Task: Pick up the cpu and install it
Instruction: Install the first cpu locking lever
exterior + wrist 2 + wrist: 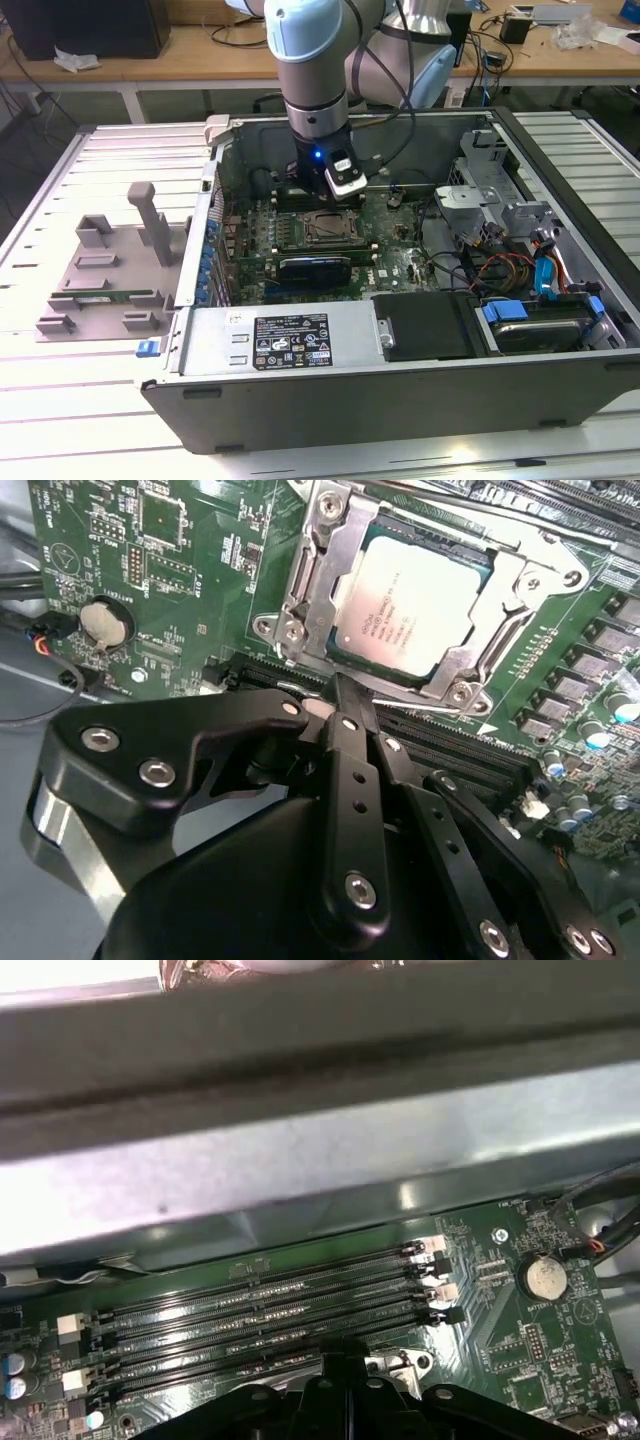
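cpu lies in its socket, end effector hangs just beside it

in the second wrist view the cpu [412, 605] lies flat inside the metal-framed socket [310, 580] on the green motherboard [190, 590], its shiny silver-grey top facing up. it is square, so it has no real long axis; its edges run parallel to the socket frame, and both sit turned at a slant in this picture. the frame's metal bars stand around the chip's edges, and the chip's top is uncovered.

the end effector [345, 695] is black, its linkage arms and screws large in the foreground. its fingers come together to one narrow tip with no gap showing between them and nothing held there. that tip is just beside the socket's near edge, over the dark memory slots [470, 760], apart from the cpu's top.

a round coin battery [105, 623] sits on the board, well apart from the socket.

in the first wrist view the rows of memory slots [260, 1310] run side by side across the board, with the grey metal wall of the case [320, 1160] behind them and the coin battery [545, 1278] off to one end.

in the exterior view the arm [312, 70] reaches down into the open computer case [400, 390], which lies on its side on the table [60, 420]. the socket [328, 228] is below the arm's wrist, near the middle of the board. on the exterior view's left, a grey fixture [100, 275] rests on the table beside the case, with a long narrow green memory stick [108, 297] lying on it.
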`<state>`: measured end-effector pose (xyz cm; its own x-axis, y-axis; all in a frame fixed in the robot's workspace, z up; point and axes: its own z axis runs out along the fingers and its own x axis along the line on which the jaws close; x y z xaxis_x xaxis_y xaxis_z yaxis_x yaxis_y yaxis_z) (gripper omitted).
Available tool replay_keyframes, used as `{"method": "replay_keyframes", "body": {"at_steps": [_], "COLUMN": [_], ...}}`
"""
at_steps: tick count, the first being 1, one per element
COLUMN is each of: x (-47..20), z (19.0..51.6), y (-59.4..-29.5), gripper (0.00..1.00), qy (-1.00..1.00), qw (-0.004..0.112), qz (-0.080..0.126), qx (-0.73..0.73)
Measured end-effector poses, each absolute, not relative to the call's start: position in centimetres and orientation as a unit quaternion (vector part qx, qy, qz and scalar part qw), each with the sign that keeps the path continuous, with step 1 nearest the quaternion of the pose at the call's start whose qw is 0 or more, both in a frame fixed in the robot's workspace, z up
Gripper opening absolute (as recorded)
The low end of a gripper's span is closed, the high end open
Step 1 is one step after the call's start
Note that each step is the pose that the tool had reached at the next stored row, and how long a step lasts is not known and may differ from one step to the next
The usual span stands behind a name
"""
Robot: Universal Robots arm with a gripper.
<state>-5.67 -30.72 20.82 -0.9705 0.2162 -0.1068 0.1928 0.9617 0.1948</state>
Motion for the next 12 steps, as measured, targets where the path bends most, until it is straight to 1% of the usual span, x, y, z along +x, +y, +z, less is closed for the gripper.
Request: {"method": "replay_keyframes", "body": {"at_steps": [1,8,12], "x": [-5.7,-6.7,-7.0], "z": [20.9,20.9,20.7], "y": [-30.7,-30.1,-30.1], "gripper": [0.11,0.11,0.11], "qy": [0.988,0.987,0.987], "qw": [0.064,0.078,0.081], "qz": [0.092,0.094,0.094], "qx": [0.103,0.103,0.103]}}
